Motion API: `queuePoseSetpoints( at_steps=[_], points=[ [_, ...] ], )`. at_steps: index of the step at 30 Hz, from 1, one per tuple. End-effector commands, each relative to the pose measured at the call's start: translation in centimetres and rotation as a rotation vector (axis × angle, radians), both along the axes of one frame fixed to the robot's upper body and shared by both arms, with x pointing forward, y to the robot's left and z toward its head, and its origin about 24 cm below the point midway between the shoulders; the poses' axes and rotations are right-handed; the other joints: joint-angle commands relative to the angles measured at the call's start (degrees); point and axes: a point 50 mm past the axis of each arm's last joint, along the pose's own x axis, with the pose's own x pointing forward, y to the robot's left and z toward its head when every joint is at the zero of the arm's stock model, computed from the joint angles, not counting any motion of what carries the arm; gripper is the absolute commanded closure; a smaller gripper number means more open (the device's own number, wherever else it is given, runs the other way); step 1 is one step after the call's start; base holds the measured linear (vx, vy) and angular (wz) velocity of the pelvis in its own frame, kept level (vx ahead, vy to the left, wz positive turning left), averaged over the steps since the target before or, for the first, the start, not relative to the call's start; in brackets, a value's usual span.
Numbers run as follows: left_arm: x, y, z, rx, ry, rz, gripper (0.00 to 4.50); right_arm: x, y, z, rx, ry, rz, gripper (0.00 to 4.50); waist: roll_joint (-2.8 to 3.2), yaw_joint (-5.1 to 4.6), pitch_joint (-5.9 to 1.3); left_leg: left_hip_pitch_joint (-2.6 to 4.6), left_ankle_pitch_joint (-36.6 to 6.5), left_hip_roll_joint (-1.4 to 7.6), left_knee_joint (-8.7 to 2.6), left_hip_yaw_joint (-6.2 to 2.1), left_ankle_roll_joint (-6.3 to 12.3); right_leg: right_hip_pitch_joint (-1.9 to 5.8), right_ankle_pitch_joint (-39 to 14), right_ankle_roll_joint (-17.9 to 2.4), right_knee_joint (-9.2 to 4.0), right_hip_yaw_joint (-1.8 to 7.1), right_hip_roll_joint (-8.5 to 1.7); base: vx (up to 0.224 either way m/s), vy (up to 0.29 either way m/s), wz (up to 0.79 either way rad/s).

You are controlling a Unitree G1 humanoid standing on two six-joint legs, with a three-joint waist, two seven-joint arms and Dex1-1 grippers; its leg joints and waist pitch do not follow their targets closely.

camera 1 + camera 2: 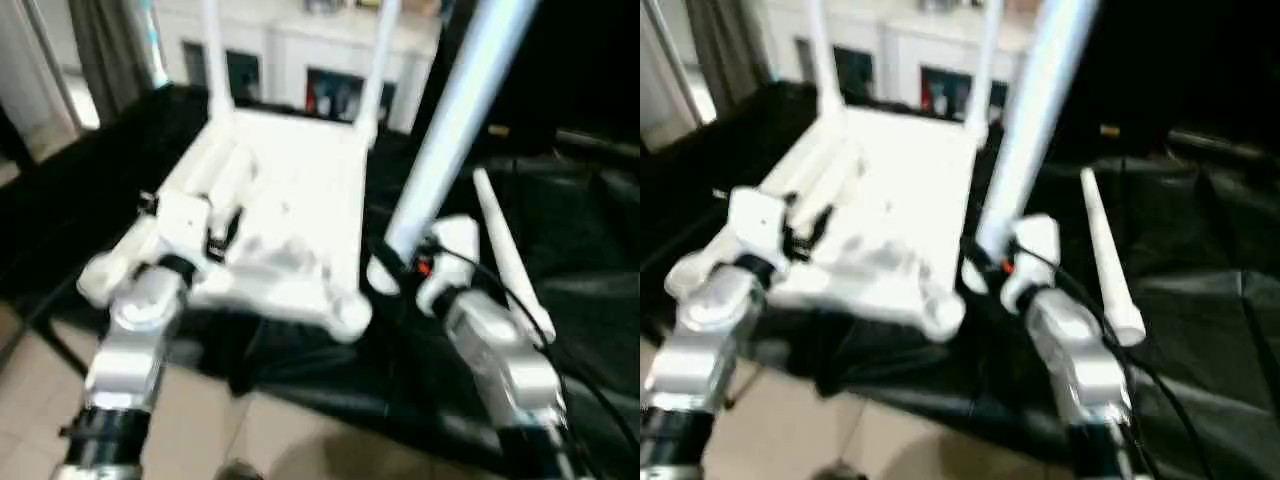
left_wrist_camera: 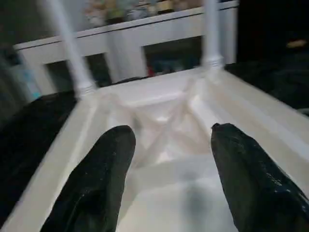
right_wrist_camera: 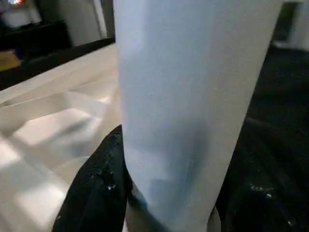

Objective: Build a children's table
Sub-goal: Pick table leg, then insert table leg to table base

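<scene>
Upside-down table top (image 1: 290, 190) at frame center on black cloth (image 1: 590, 320) with two legs (image 1: 378, 70) socketed at far corners, left hand (image 2: 164, 179) spread empty over its ribs, right hand (image 1: 400, 270) pinching third leg (image 1: 450, 120) center-right, fourth leg (image 1: 505, 260) lying right

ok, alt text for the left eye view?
The right claw holds a white leg upright beside the upturned table top, which has two legs already standing at its far corners. The left claw hovers open over the top's near edge.
</scene>
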Motion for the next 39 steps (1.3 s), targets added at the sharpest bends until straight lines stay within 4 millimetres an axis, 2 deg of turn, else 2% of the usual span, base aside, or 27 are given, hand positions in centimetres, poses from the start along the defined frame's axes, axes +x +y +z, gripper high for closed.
queuePoseSetpoints(
  at_steps=[1, 2, 3, 4, 5, 6, 7, 8, 9, 10, 11, 12, 14, 15, 16, 18, 19, 21, 22, 24, 27, 28, 30, 31, 32, 35, 39],
  points=[
    [0.0, -0.3, 0.2, -0.005, 0.006, -0.023, 1.56, 0.0, -0.3, 0.7, -0.022, -0.026, -0.027, 2.59, 1.23, -0.51, -4.35, 2.49, -2.55, 3.1, -4.84, -1.39, -6.0, -1.69, -3.05, -6.47, -2.71, 2.91, -1.29, 0.118, 0.006, -0.47],
    [0.0, -0.3, 0.1, -0.014, 0.006, -0.025, 1.56, 0.0, -0.4, 0.6, -0.02, -0.026, -0.05, 2.59, 0.8, -1.01, -6.89, -0.15, 16.91, -0.11, -0.84, -2.56, 4.05, -1.47, 31.28, -4.69, 0.59, 2.11, -2.24, 0.118, 0.006, -0.47],
    [0.0, -0.3, 0.1, -0.017, 0.006, -0.025, 1.56, -0.1, -0.4, 0.6, -0.018, -0.027, -0.053, 2.59, 0.16, -1.26, -7.45, -0.43, 23.84, -0.86, 0.51, -2.45, 6.1, -1.17, 42.25, -4.09, 1.65, 2.63, -1.41, 0.14, 0.002, -0.06],
    [0.0, -0.3, 0.1, -0.015, 0.01, -0.023, 1.56, -0.1, -0.4, 0.6, -0.018, -0.026, -0.052, 2.59, -0.62, -0.5, -7.84, -4.44, 30.62, -3.07, 1.98, -1.93, 7.26, 2.09, 62.29, -1.6, 3.23, 3.64, 0.21, 0.137, -0.002, 0.1],
    [0.1, -0.3, 0.1, -0.013, 0.012, -0.022, 1.56, -0.1, -0.4, 0.6, -0.024, -0.027, -0.049, 2.59, -0.57, -0.04, -7.89, -5.98, 31.42, -3.49, 2.27, -1.9, 6.78, 2.52, 71.11, 0.52, 3.76, 3.78, 0.41, 0.137, -0.002, 0.1],
    [0.1, -0.3, 0.1, -0.013, 0.012, -0.022, 1.56, -0.1, -0.4, 0.6, -0.024, -0.027, -0.049, 2.59, -0.4, 0.45, -7.96, -6.71, 28.04, -3.57, 2.61, -1.91, 4.56, 2.19, 79.37, 4.07, 4.26, 3.72, 1.16, 0.068, -0.008, 0.04],
    [0.1, -0.2, -0.2, -0.013, 0.031, -0.006, 1.56, -0.1, -0.4, 0.7, -0.04, -0.033, -0.046, 2.59, 0.19, 0.29, -7.71, -5.78, 23.9, -2.17, 2.42, -2.29, 2.5, 0.54, 75.48, 5.19, 3.89, 3.24, 0.51, 0.0, 0.0, 0.0],
    [0.1, -0.2, -0.2, -0.013, 0.031, -0.006, 1.56, -0.1, -0.4, 0.7, -0.04, -0.033, -0.046, 2.59, 0.33, 0.2, -7.75, -5.15, 23.09, -1.35, 2.39, -2.45, 1.99, 0.02, 72.25, 5.01, 3.77, 3.18, 0.07, 0.0, 0.0, 0.0],
    [0.1, -0.1, -0.3, -0.01, 0.035, -0.005, 1.56, 0.0, -0.4, 0.7, -0.044, -0.036, -0.046, 2.59, 0.3, 0.06, -7.46, -5.0, 22.15, -0.66, 2.14, -2.66, 1.22, -0.48, 68.58, 4.73, 3.57, 3.14, -0.14, 0.0, 0.0, 0.0],
    [0.0, -0.1, -0.4, -0.008, 0.038, -0.008, 1.56, 0.0, -0.5, 0.8, -0.053, -0.043, -0.044, 2.59, 0.33, 0.06, -6.7, -4.97, 17.24, 0.74, 0.83, -3.06, -1.95, -1.2, 56.77, 3.8, 2.32, 2.87, -1.59, 0.0, 0.0, 0.0],
    [0.0, -0.1, -0.4, -0.008, 0.038, -0.008, 1.56, 0.0, -0.5, 0.9, -0.053, -0.043, -0.044, 2.59, 0.3, -0.03, -5.96, -4.35, 10.29, 1.37, -0.2, -3.13, -3.84, -2.04, 46.3, 3.0, 0.89, 3.04, -2.54, 0.0, 0.0, 0.0],
    [-0.2, -0.2, -0.5, -0.013, 0.037, -0.027, 1.56, 0.1, -0.5, 0.9, -0.055, -0.046, -0.042, 2.59, -0.06, -0.06, -5.6, -4.07, 6.6, 1.61, -0.69, -3.1, -4.6, -2.16, 40.67, 2.48, 0.13, 3.18, -2.93, -0.084, -0.022, 0.03],
    [-0.4, -0.4, -0.5, -0.029, 0.039, -0.068, 1.56, 0.1, -0.6, 1.0, -0.055, -0.052, -0.039, 2.59, -0.2, -0.49, -4.28, -3.16, -6.8, 1.76, -2.24, -3.07, -5.8, -2.74, 17.06, 0.33, -2.2, 3.59, -3.76, -0.105, -0.028, 0.06],
    [-0.4, -0.4, -0.5, -0.029, 0.039, -0.068, 1.56, 0.1, -0.6, 1.0, -0.055, -0.052, -0.039, 2.59, -0.29, -0.73, -4.02, -3.06, -9.02, 1.74, -2.54, -3.0, -5.82, -2.73, 11.21, -0.42, -2.67, 3.72, -3.95, -0.109, -0.02, 0.06],
    [-0.7, -1.1, -0.7, -0.029, 0.062, -0.196, 1.56, 0.3, -0.6, 1.3, -0.05, -0.059, -0.029, 2.59, -0.73, -0.84, -3.61, -2.98, -11.5, 1.81, -3.04, -2.89, -5.18, -2.94, 1.07, -1.96, -3.57, 3.98, -4.45, -0.116, -0.002, 0.04],
    [-0.8, -1.3, -0.8, -0.022, 0.074, -0.244, 1.39, 0.5, -0.6, 1.4, -0.049, -0.06, -0.025, 2.59, -0.47, -1.08, -3.42, -2.9, -12.84, 1.99, -3.48, -2.84, -4.56, -3.3, -8.92, -2.86, -4.39, 4.34, -5.04, -0.113, -0.004, 0.02],
    [-0.9, -1.7, -1.0, -0.036, 0.112, -0.336, 1.28, 0.6, -0.6, 1.5, -0.054, -0.063, -0.017, 2.59, -0.98, -1.32, -3.26, -3.16, -12.56, 1.85, -3.7, -2.75, -4.13, -3.25, -12.43, -3.17, -4.66, 4.24, -5.18, -0.1, -0.005, -0.03],
    [-1.0, -1.9, -1.1, -0.047, 0.138, -0.392, 1.07, 0.7, -0.6, 1.5, -0.058, -0.064, -0.011, 2.59, -0.92, -1.54, -3.39, -3.14, -11.79, 2.03, -3.77, -2.66, -3.93, -3.54, -13.33, -3.47, -4.72, 4.14, -5.35, -0.094, -0.001, -0.05],
    [-0.9, -2.4, -1.0, 0.009, 0.162, -0.513, 0.93, 0.9, -0.7, 1.6, -0.077, -0.067, 0.015, 2.59, -1.11, -1.75, -3.35, -3.56, -11.67, 1.77, -3.98, -2.65, -3.78, -3.59, -13.87, -3.39, -4.88, 3.93, -5.22, -0.072, 0.008, -0.07],
    [-0.6, -2.9, -1.0, 0.097, 0.193, -0.638, 0.77, 1.0, -0.9, 1.8, -0.1, -0.073, 0.051, 2.59, -1.01, -1.68, -3.62, -3.35, -11.65, 1.76, -3.78, -2.47, -3.48, -3.96, -13.14, -3.16, -4.84, 4.08, -5.26, -0.064, 0.003, -0.06],
    [-0.3, -3.4, -1.1, 0.195, 0.252, -0.782, 0.62, 1.0, -1.3, 2.0, -0.137, -0.082, 0.101, 2.59, -1.1, -1.7, -3.77, -3.61, -9.98, 1.81, -3.93, -2.44, -3.25, -3.69, -10.07, -3.72, -4.71, 3.8, -5.23, 0.0, 0.0, 0.0],
    [-0.3, -3.6, -1.3, 0.238, 0.315, -0.863, 0.62, 1.0, -1.6, 2.0, -0.15, -0.082, 0.121, 2.59, -0.87, -1.69, -4.18, -3.8, -7.18, 1.85, -3.89, -2.33, -3.15, -3.4, -4.75, -4.89, -4.32, 3.5, -5.25, 0.0, 0.0, 0.0],
    [-0.4, -3.6, -1.4, 0.273, 0.376, -0.93, 0.62, 1.0, -1.9, 2.1, -0.161, -0.082, 0.137, 2.59, -1.02, -1.67, -4.12, -3.83, -6.07, 1.63, -3.72, -2.08, -2.73, -3.54, -1.44, -5.48, -4.14, 3.41, -5.02, 0.0, 0.0, 0.0],
    [-0.3, -3.7, -1.6, 0.299, 0.421, -0.976, 0.62, 1.0, -2.2, 2.2, -0.176, -0.086, 0.144, 2.59, -0.15, -1.65, -4.36, -3.92, -4.83, 1.67, -3.56, -2.18, -2.8, -3.46, 1.47, -6.25, -3.7, 3.36, -5.1, 0.0, 0.0, 0.0],
    [-0.2, -3.7, -1.6, 0.308, 0.454, -1.003, 0.62, 1.0, -2.4, 2.2, -0.183, -0.085, 0.145, 2.59, -0.43, -1.8, -4.54, -3.9, -3.94, 1.71, -3.4, -2.07, -2.71, -3.31, 4.92, -7.12, -3.45, 3.22, -4.95, 0.0, 0.0, 0.0],
    [0.7, -3.6, -1.7, 0.363, 0.526, -1.06, 0.96, 0.7, -3.0, 2.1, -0.203, -0.079, 0.152, 2.59, -0.45, -1.71, -5.0, -4.0, -0.53, 1.55, -2.96, -1.91, -1.63, -2.9, 11.79, -8.49, -2.9, 3.08, -4.84, 0.0, 0.0, 0.0],
    [1.7, -3.3, -1.5, 0.447, 0.562, -1.097, 1.35, 0.5, -3.3, 2.1, -0.216, -0.077, 0.17, 2.59, -0.33, -1.73, -5.02, -4.25, 0.09, 1.49, -2.87, -1.95, -1.09, -2.59, 15.69, -9.31, -2.7, 2.85, -4.77, 0.0, 0.0, 0.0]
  ],
)
